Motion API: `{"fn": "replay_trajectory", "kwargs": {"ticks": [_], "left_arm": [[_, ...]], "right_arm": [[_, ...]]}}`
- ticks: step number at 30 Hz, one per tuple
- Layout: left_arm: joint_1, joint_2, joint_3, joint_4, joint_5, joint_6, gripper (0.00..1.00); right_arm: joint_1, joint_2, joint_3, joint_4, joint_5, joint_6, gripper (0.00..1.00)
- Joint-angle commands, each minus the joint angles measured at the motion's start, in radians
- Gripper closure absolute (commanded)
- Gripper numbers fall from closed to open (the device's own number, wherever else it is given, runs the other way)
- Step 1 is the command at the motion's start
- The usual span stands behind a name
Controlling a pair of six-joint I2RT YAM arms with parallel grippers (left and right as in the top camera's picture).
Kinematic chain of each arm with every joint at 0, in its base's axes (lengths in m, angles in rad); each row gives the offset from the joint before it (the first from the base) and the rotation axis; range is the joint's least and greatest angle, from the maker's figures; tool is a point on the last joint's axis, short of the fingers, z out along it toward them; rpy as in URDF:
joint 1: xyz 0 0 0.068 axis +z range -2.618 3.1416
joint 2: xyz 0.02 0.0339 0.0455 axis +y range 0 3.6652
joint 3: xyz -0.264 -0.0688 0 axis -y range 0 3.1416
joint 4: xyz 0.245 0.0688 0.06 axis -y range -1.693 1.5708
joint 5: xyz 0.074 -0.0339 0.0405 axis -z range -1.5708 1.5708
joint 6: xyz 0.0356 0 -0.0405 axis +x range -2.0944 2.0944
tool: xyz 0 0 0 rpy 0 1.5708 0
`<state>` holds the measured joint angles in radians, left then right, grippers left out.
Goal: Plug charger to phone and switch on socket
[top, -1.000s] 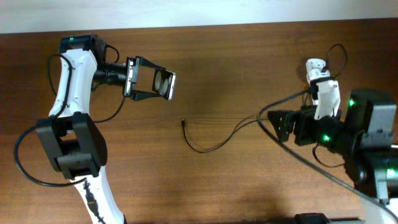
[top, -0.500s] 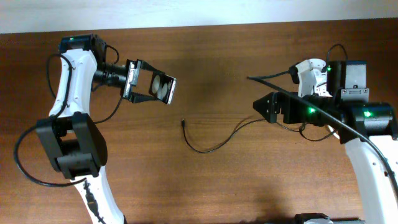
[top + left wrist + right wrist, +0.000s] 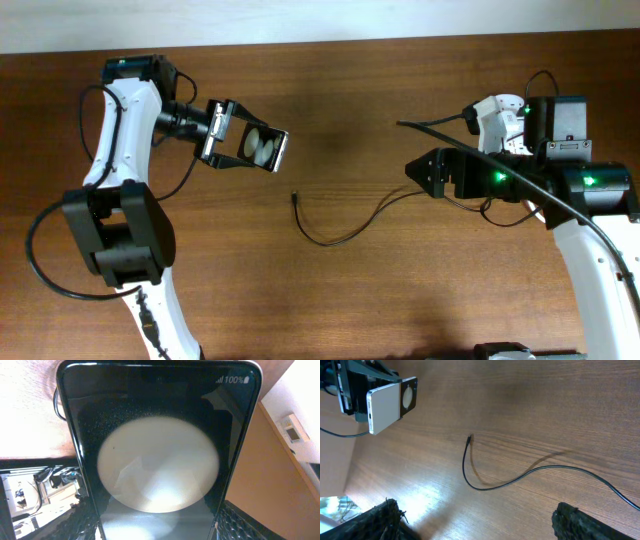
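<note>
My left gripper (image 3: 243, 147) is shut on the black phone (image 3: 256, 147) and holds it above the table at upper left. Its glossy screen (image 3: 157, 455) fills the left wrist view with a round glare. In the right wrist view the phone's pale back (image 3: 384, 404) shows at top left. The thin black charger cable (image 3: 345, 225) lies on the table, its plug tip (image 3: 294, 197) pointing to the back; it also shows in the right wrist view (image 3: 468, 439). My right gripper (image 3: 422, 172) is open and empty above the table, right of the cable. The white socket (image 3: 497, 112) is partly hidden behind the right arm.
The brown wooden table (image 3: 360, 290) runs to a pale wall along the top edge. A thick black cable (image 3: 520, 185) from the right arm crosses above the table at the right. The left arm's base (image 3: 115, 235) stands at the left.
The right arm swung down and to the left, its gripper now over the cable's right part and covering more of the socket. The left gripper drifted slightly right and down with the phone.
</note>
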<state>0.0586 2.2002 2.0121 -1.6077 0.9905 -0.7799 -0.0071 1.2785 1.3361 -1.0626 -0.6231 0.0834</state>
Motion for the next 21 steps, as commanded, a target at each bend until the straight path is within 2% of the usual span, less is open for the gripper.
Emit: {"fn": "replay_trajectory", "kwargs": {"ticks": [1,7,10,13,18,21], "left_arm": [[-0.002,-0.007,0.023,-0.002,-0.052,-0.074,1.00],[-0.068,-0.007,0.023,0.098,-0.232,-0.255,1.00],[-0.091,-0.007,0.023,0.131,-0.241,-0.268,1.00],[-0.118,-0.007,0.023,0.142,-0.325,-0.334,1.00],[-0.155,-0.007,0.023,0.198,-0.334,-0.380,1.00],[-0.166,-0.007,0.023,0.202,-0.334,-0.380,1.00]], "right_arm": [[0.000,0.008,0.010,0.004,-0.018,0.001,0.00],[0.001,0.041,0.010,0.004,-0.043,0.004,0.00],[0.001,0.051,0.010,0.004,-0.043,0.006,0.00],[0.001,0.079,0.009,0.049,-0.047,0.187,0.00],[0.023,0.117,0.008,0.071,-0.048,0.293,0.01],[0.093,0.121,0.008,0.132,-0.045,0.364,0.08]]}}
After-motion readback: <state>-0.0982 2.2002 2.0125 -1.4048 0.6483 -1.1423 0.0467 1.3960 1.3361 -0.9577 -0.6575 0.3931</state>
